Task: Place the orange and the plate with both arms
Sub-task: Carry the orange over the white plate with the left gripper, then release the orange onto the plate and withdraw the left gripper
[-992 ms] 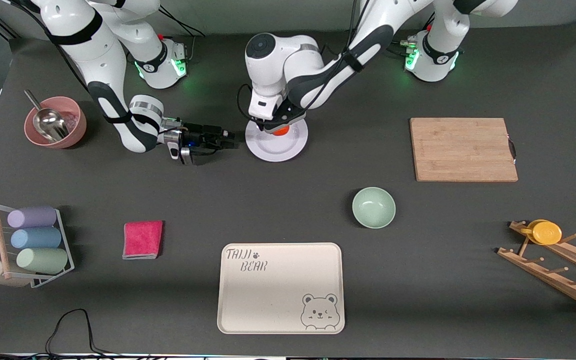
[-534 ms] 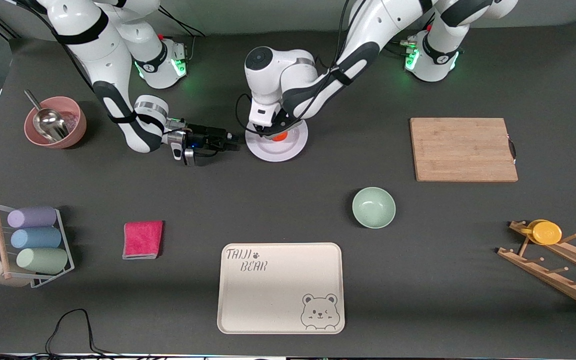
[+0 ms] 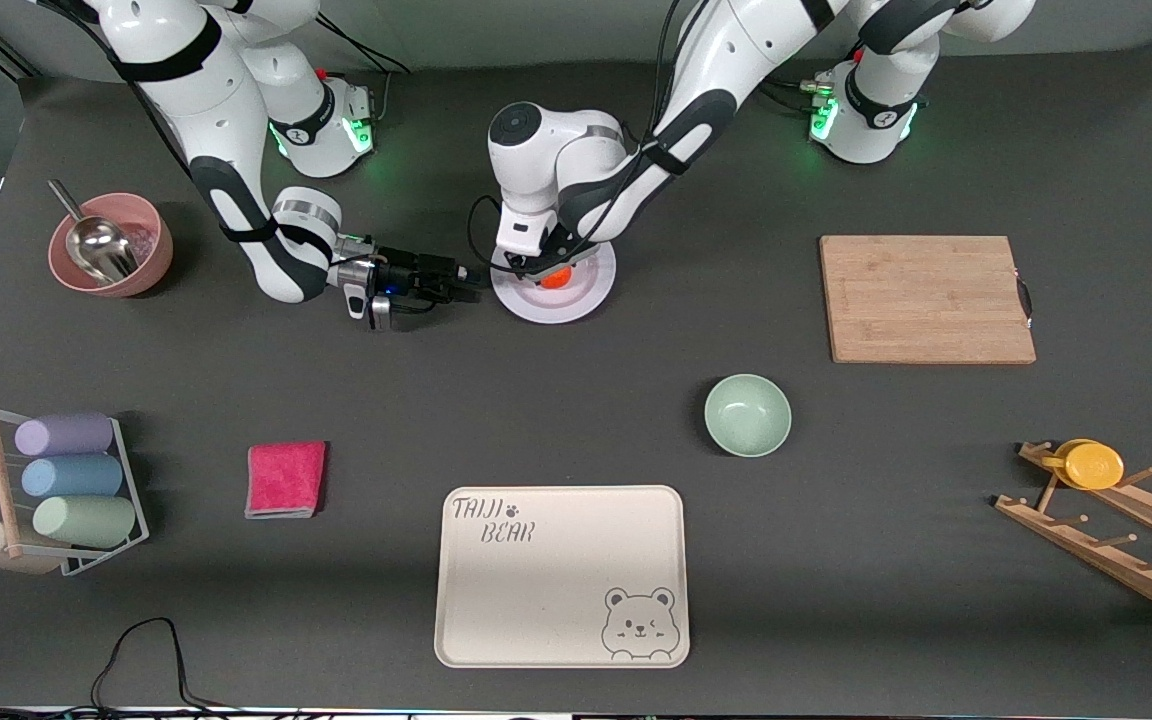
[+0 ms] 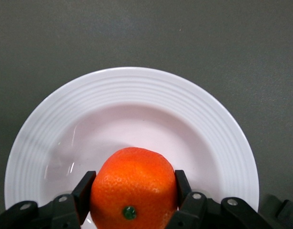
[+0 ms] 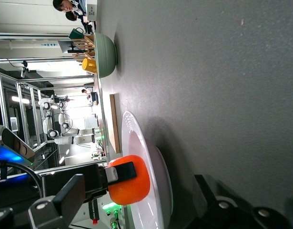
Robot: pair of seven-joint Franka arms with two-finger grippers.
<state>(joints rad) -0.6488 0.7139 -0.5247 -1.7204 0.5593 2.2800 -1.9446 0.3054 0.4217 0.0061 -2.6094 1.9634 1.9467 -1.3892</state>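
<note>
The orange (image 3: 556, 277) (image 4: 132, 188) sits between the fingers of my left gripper (image 3: 548, 270) (image 4: 133, 191), which is shut on it just over the middle of the plate (image 3: 576, 295) (image 4: 136, 90). Whether the fruit touches the plate I cannot tell. The plate is white with a ribbed rim and lies on the table in front of the arm bases. My right gripper (image 3: 474, 283) lies low and level beside the plate's rim, toward the right arm's end. It is open, one of its fingers (image 5: 210, 198) close to the table, and the plate's edge (image 5: 161, 171) shows between its jaws.
A mint bowl (image 3: 747, 415) and a cream bear tray (image 3: 561, 575) lie nearer the front camera. A wooden board (image 3: 926, 298) and a peg rack with a yellow mug (image 3: 1093, 465) lie toward the left arm's end. A pink cloth (image 3: 285, 479), a cup rack (image 3: 56, 490) and a pink bowl (image 3: 110, 243) lie toward the right arm's end.
My left gripper has come down with the orange toward the plate's middle. The right gripper has edged slightly closer to the plate's rim.
</note>
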